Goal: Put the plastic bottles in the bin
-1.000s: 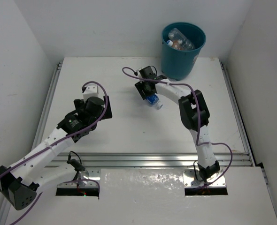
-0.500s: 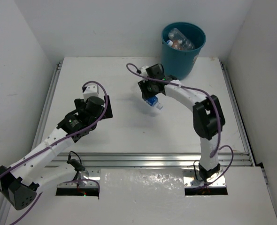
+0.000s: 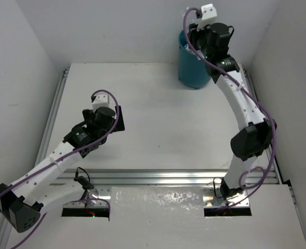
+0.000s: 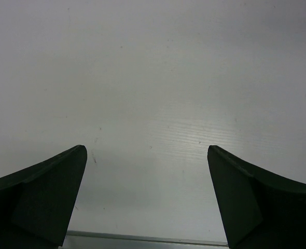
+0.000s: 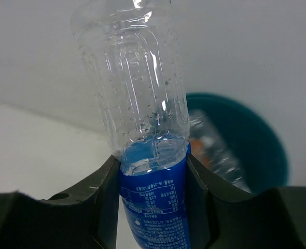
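Above the far edge of the desk (image 3: 158, 140), our right hand (image 3: 209, 40) hangs high beside the teal bin (image 3: 193, 72). It pinches a clear, blue-labelled bottle (image 5: 142, 98) by the labelled end, fingers (image 5: 107, 192) pressed against either side. Seen from the wrist camera, the bin's open mouth lies below and off to the right of the bottle. Other bottles (image 5: 215, 150), one showing orange, already lie inside.

From overhead, the wrist hides the bottle and most of the rim, so we cannot tell whether the bottle is truly over the opening. We judge the drop to be the step in hand. Doing it well means bringing the bottle squarely over the middle of the mouth before we let go. Released near the rim, a light empty bottle could strike the edge and bounce back onto the desk. A lower release would also tame any bounce.

Our left hand (image 4: 148, 155) hovers over bare desk well apart from the bin, fingers spread, nothing between them.
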Tool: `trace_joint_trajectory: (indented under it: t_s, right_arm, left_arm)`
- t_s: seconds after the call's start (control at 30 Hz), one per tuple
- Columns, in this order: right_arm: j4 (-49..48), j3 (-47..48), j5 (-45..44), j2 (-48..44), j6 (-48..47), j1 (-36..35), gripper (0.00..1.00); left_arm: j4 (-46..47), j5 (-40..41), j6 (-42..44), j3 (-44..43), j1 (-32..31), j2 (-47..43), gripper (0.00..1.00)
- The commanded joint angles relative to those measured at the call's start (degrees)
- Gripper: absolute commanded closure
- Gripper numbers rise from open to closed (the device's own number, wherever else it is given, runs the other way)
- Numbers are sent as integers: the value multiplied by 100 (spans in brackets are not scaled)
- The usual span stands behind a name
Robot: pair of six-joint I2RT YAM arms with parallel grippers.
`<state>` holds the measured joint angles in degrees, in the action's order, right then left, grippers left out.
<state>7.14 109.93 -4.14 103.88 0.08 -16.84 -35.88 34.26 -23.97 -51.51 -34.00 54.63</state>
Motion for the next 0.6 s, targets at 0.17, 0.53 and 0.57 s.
trace_joint_trajectory:
  t_s: [0.17, 0.53, 0.57]
  right_arm:
    - [-1352, 2536, -421, 2171, -1202, 629, 100]
    - [-2295, 2191, -412, 2796, -1607, 937, 55]
    - [-2313, 2156, -447, 2779, -1659, 937, 46]
  left_arm:
    - [248, -411, 226, 44, 69, 144, 0]
    - [415, -807, 375, 88, 86, 276, 0]
    - [415, -850, 375, 79, 86, 311, 0]
